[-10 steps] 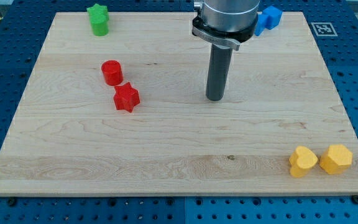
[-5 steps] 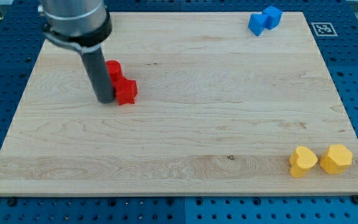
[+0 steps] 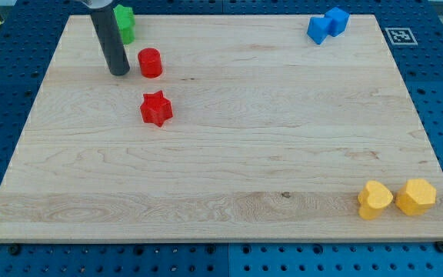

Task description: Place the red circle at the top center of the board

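Red circle (image 3: 151, 62): upper-left worktop (image 3: 229, 161), at 12 o'clock from red star (image 3: 156, 108). My tip (image 3: 119, 73): just at its 9 o'clock, near, contact unclear. No pincer fitted; state not applicable. Progress: early; travel toward 3 o'clock to top centre remains.

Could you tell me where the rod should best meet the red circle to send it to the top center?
Press my tip on the red circle's rounded side facing the view's left, slightly low. It's upright, and the tip already stands just left; top center probably lies rightward and up.
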Tool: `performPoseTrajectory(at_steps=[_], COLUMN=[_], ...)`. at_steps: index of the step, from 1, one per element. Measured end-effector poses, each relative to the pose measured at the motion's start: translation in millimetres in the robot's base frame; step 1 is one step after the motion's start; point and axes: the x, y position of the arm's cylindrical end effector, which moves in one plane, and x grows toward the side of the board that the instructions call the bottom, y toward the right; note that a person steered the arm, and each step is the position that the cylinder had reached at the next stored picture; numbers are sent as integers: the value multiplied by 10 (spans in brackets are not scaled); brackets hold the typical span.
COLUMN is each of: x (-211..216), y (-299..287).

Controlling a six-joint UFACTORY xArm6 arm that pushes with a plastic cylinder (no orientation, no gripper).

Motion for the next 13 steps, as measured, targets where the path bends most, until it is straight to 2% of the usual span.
performPoseTrajectory(at_steps=[2,5,7,8,11,13], x=[-13,138,114,-39,-90,-454], y=[330,1327,1430,1455,2022,2024])
